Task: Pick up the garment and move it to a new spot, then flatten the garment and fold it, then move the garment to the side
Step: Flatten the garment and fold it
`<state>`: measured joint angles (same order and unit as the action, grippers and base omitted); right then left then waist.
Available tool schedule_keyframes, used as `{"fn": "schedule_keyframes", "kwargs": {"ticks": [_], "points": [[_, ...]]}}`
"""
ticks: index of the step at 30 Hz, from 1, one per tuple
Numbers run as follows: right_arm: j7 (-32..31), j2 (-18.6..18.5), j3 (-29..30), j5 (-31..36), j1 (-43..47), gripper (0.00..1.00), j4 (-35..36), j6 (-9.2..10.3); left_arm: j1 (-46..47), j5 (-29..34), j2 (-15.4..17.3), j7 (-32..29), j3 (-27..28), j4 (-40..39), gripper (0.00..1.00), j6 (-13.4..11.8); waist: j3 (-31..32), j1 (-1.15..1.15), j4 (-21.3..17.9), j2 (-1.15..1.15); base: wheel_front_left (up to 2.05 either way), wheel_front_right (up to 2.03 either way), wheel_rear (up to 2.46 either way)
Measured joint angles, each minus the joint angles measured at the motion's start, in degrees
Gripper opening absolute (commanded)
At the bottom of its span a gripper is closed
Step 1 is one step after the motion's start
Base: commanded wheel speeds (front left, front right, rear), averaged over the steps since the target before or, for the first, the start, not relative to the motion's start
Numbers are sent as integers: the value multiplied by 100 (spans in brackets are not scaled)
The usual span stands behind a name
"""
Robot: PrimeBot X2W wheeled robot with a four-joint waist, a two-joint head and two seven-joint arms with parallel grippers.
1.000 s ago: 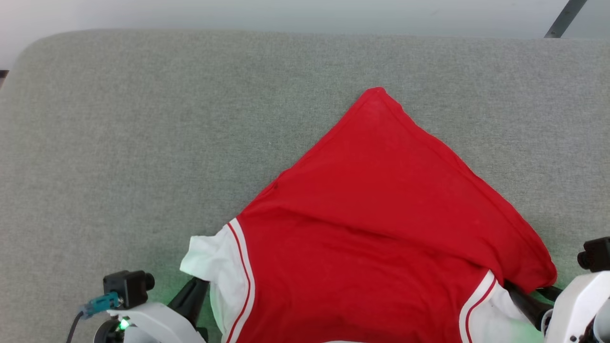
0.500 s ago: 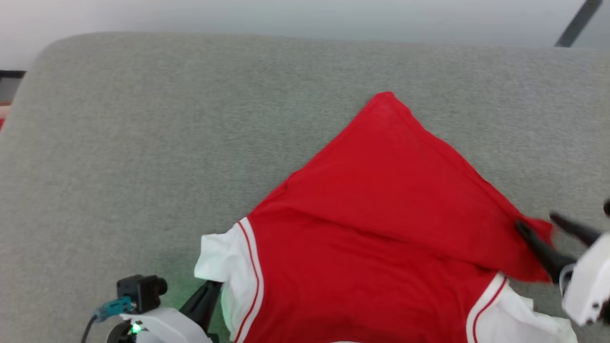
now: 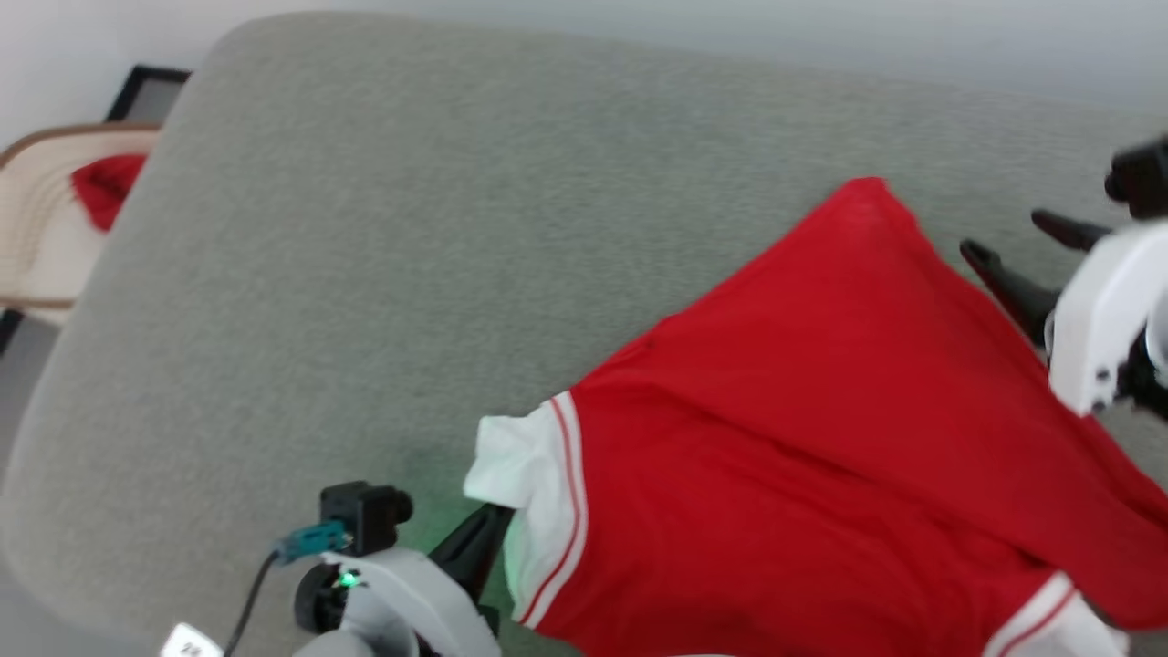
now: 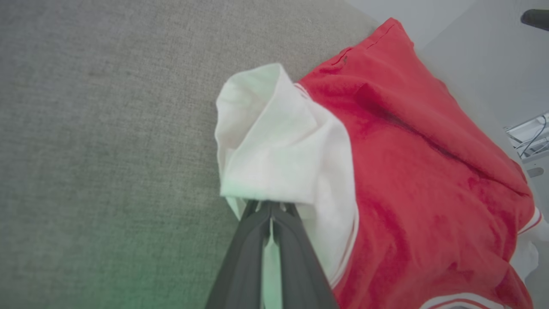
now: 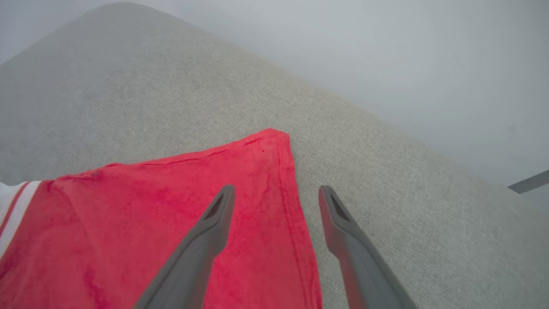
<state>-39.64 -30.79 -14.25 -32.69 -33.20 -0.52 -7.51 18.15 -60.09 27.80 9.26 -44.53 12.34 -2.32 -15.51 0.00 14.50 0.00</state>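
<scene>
At garment (image 3: 821, 438) edge, right gripper (image 5: 276, 191) gapes empty; left gripper (image 4: 269, 206) pinches sleeve (image 4: 274, 141). Seize hem corner squarely, then pull flat.

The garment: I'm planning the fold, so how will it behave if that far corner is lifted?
Probably floppy: the garment creases and its white sleeve droops over the shut left gripper. Likely light, since a pinch holds the sleeve. It may drag on the textured grey surface rather than slide.
</scene>
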Motion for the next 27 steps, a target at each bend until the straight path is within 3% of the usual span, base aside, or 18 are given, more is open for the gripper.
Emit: {"fn": "schedule_keyframes", "kwargs": {"ticks": [13, 25, 26, 27], "points": [[-97, -318, -1558, -414, -1906, 100, -2385, 1, 509, 112, -625, 62, -271, 669, 0, 465, -407, 0, 847, 0, 0, 0, 0], [-626, -234, -2330, -710, -2727, 100, -3816, 1, 749, 119, -923, 188, -372, 1127, 0, 739, -741, 0, 1289, 0, 0, 0, 0], [-645, -226, -2348, -740, -2765, 39, -3888, 1, 767, 119, -938, 194, -382, 1156, 0, 760, -756, 0, 1302, 0, 0, 0, 0], [-671, -222, -2357, -771, -2795, 0, -3971, 0, 783, 118, -949, 198, -387, 1191, 0, 788, -768, 0, 1313, 0, 0, 0, 0]]}}
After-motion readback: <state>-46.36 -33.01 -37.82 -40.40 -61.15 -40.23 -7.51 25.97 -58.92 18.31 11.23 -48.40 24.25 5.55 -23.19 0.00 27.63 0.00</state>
